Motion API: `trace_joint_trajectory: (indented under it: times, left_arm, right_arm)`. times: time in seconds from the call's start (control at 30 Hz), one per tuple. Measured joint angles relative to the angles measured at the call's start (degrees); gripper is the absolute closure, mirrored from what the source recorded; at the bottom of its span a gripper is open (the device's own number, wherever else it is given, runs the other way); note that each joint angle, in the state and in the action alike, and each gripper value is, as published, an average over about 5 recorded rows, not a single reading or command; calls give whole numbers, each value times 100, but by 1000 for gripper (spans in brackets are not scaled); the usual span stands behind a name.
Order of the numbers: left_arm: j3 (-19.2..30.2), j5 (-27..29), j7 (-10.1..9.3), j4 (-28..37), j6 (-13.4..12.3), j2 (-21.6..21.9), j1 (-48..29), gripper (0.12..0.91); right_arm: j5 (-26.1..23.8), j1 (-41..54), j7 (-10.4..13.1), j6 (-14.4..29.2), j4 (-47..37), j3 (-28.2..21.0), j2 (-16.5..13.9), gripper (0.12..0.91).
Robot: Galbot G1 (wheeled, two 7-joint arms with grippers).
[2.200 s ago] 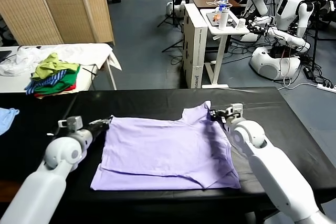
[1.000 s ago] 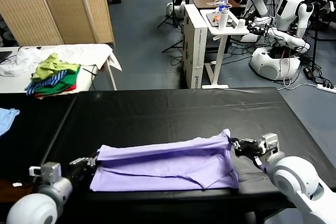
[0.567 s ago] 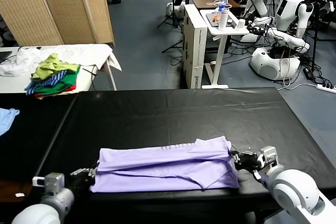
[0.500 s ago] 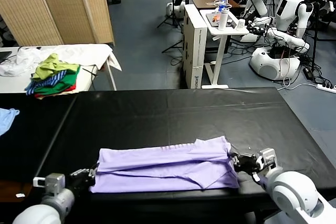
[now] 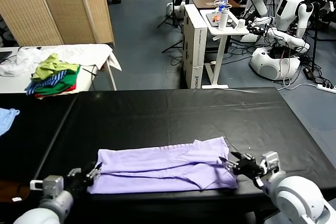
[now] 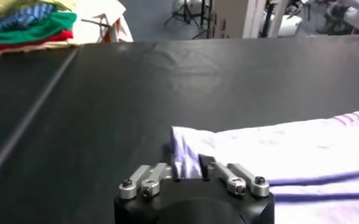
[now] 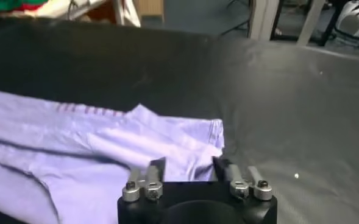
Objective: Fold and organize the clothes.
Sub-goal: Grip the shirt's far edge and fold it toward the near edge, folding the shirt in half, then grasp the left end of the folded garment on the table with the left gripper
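The pale lavender T-shirt lies folded into a long flat band along the near edge of the black table. My left gripper sits low at the band's left end. In the left wrist view the left gripper is open, and a corner of the shirt lies loose between its jaws. My right gripper is at the band's right end. In the right wrist view the right gripper is open too, its jaws wide apart over the hem of the shirt.
A green, striped and red pile of garments rests on a white table at the back left. A light blue cloth lies at the far left edge. A white cart and other robots stand beyond the table.
Both grippers brought the shirt's far edge down to the near edge, then went from shut to open and let go. The fabric has settled flat.
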Motion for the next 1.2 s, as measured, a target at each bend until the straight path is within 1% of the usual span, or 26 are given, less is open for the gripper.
trace_joint_trajectory:
  times: [0.07, 0.13, 0.27, 0.4, 0.47, 0.53, 0.6, 0.7, 0.73, 0.77, 0.83, 0.87, 0.9, 0.93, 1.0, 1.03, 1.07, 1.1, 1.17, 1.2]
  left_arm:
    - [18, -55, -28, 25, -59, -38, -81, 133]
    - [63, -163, -37, 75, -106, -74, -197, 126]
    - [185, -447, -19, 243, -217, -141, -489, 124]
    - [254, -552, 34, 429, -275, -165, -677, 123]
    - [265, -545, 59, 523, -294, -172, -719, 123]
    - [270, -535, 84, 614, -315, -180, -745, 126]
    - [276, -525, 116, 691, -339, -187, -767, 143]
    - [292, -522, 162, 776, -366, -199, -802, 196]
    - [298, -523, 172, 800, -371, -203, -813, 215]
    - [304, -524, 179, 824, -372, -208, -825, 243]
    - [318, -526, 187, 871, -372, -218, -845, 293]
    - [323, -525, 187, 897, -372, -224, -855, 335]
    - [329, -525, 188, 923, -372, -229, -866, 370]
    - [335, -524, 191, 952, -372, -235, -879, 415]
    - [347, -520, 215, 1015, -371, -248, -909, 532]
    - [355, -515, 234, 1051, -372, -257, -928, 589]
    - [363, -509, 253, 1087, -377, -267, -948, 665]
    - [372, -502, 269, 1124, -387, -280, -970, 722]
    - [393, -484, 283, 1200, -425, -308, -1016, 826]
    - [402, -473, 284, 1236, -449, -322, -1041, 857]
  right_arm:
    - [-70, 161, 114, 130, -159, -92, 162, 120]
    - [-164, 310, 176, 300, -321, -200, 326, 119]
    - [-339, 521, 213, 533, -597, -416, 595, 118]
    - [-436, 682, 224, 618, -854, -631, 801, 124]
    - [-467, 754, 221, 654, -978, -727, 887, 153]
    - [-500, 821, 217, 689, -1098, -811, 962, 203]
    - [-542, 882, 212, 717, -1206, -886, 1029, 269]
    - [-615, 958, 201, 735, -1350, -981, 1127, 360]
    - [-638, 976, 198, 738, -1388, -1006, 1161, 379]
    - [-656, 990, 196, 741, -1419, -1029, 1193, 403]
    - [-695, 1003, 194, 752, -1460, -1058, 1248, 473]
    - [-717, 1007, 193, 761, -1474, -1066, 1272, 518]
    - [-739, 1008, 192, 771, -1486, -1069, 1292, 581]
    - [-761, 1008, 191, 781, -1497, -1068, 1312, 632]
    - [-805, 1006, 188, 804, -1517, -1061, 1346, 748]
    - [-832, 1002, 186, 820, -1526, -1052, 1362, 790]
    - [-867, 995, 186, 839, -1535, -1038, 1380, 818]
    - [-909, 985, 189, 862, -1545, -1022, 1400, 846]
    - [-1007, 961, 209, 923, -1565, -979, 1447, 860]
    - [-1047, 948, 227, 951, -1576, -953, 1473, 862]
